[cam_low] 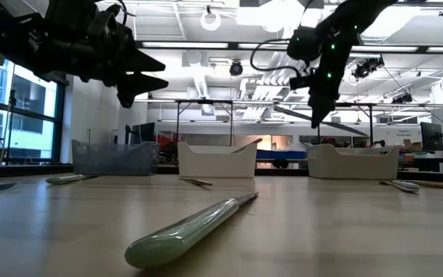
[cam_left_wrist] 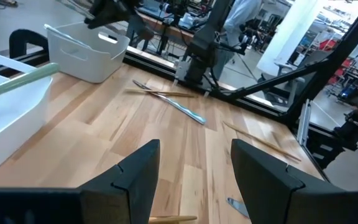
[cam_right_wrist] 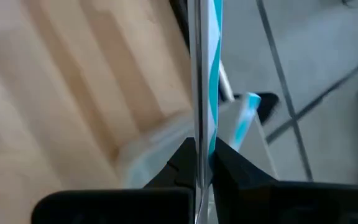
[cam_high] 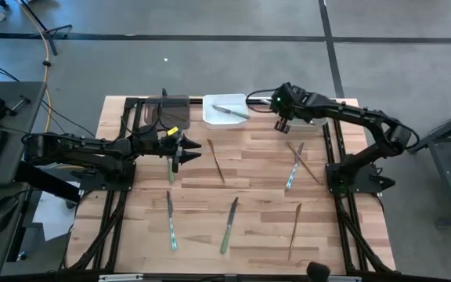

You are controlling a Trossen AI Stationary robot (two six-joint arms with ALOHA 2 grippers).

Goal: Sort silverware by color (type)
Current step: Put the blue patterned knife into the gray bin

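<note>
Several knives and forks lie flat on the wooden table: a green one (cam_high: 171, 168), brown ones (cam_high: 216, 160) (cam_high: 294, 229) (cam_high: 304, 160), blue ones (cam_high: 171, 221) (cam_high: 292, 174) and a green one (cam_high: 229, 225) (cam_low: 187, 231). Another green piece (cam_high: 229, 111) lies in the middle white bin (cam_high: 210, 117). My right gripper (cam_high: 282, 124) is shut on a light blue piece (cam_right_wrist: 204, 74), above the near left end of the right-hand bin (cam_low: 352, 161). My left gripper (cam_high: 188, 149) (cam_left_wrist: 194, 180) is open and empty, above the table near the dark bin (cam_high: 169, 110). My right gripper pinches the light blue piece between its two fingers (cam_right_wrist: 225, 158), which point down. The piece runs across the fingers and sticks out on both sides. It is lifted clear of the table and the bin.
Three bins stand in a row along the far edge: dark, white, and the right-hand one (cam_high: 315, 124), which holds another blue piece (cam_right_wrist: 244, 124). Dark frame rails (cam_high: 339, 188) run along both sides of the table. The pieces lie scattered across the table's middle and near part.
</note>
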